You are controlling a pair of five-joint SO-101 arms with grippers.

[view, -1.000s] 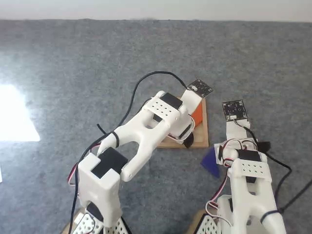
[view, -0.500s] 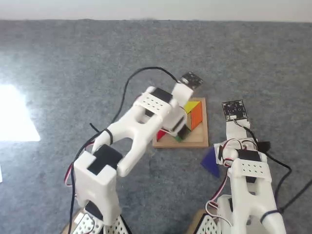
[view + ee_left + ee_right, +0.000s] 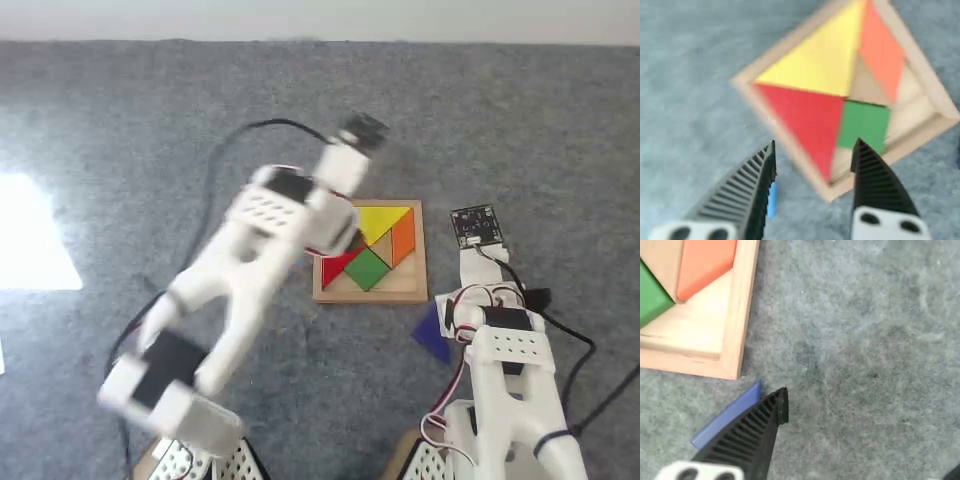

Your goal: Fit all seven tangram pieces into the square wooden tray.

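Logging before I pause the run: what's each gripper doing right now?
Left gripper: open, empty, by the tray.
Right gripper: open, beside the blue piece, holding nothing.

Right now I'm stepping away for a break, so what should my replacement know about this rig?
Left claw: open, empty, above the edge of the square wooden tray, by the red triangle.
Right claw: open, empty, low over the grey carpet beside the dark blue piece, outside the tray.
Done: red triangle, yellow triangle, orange piece, green square and apparently a tan triangle lie in the tray.
Left: the dark blue piece and a small light blue piece on the carpet by the tray; bare wood shows beside the green square.
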